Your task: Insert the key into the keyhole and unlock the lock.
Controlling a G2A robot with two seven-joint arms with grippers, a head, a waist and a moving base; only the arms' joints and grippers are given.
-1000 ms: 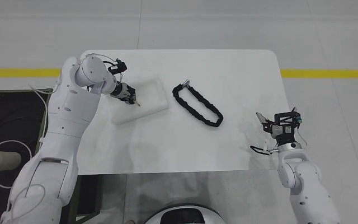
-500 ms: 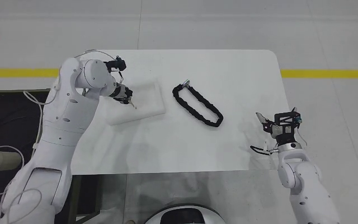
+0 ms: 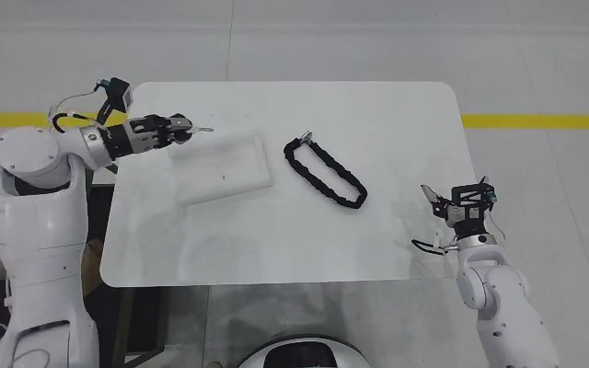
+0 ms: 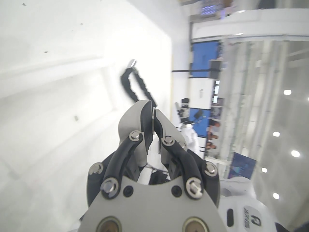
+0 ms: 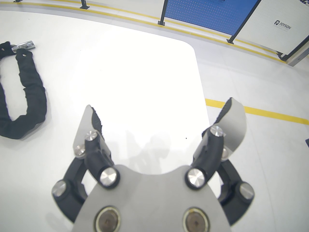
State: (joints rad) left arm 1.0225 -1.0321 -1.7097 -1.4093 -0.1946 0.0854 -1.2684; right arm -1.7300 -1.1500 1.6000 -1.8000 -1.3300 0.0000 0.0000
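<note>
While we look down from above, our left gripper (image 3: 189, 129) hangs over the far left part of the table (image 3: 396, 110), just off the far corner of a white foam pad (image 3: 224, 167). It is pinched shut on the key (image 3: 204, 130), whose thin tip pokes out toward the chain lock (image 3: 340, 170). That black sleeved loop lies near the table's middle, beside the pad but apart from it, with its metal lock body (image 3: 305, 138) at the far end. Our right gripper (image 3: 436, 223) sits at the near right edge, well apart from the lock, spread wide and holding nothing.

From the left wrist, we see the left gripper (image 4: 152, 109) clamped on the key (image 4: 153, 121), a thin metal sliver seen edge-on between the dark pads. Beyond it the chain lock (image 4: 127, 85) curls on the table (image 4: 48, 13), lock body (image 4: 132, 63) at its far tip, next to the foam pad (image 4: 60, 85).

From the right wrist, the right gripper (image 5: 161, 105) stands open over bare table (image 5: 144, 73). The chain lock (image 5: 33, 92) lies off to one side, with its lock body (image 5: 27, 44) at the loop's far end.
</note>
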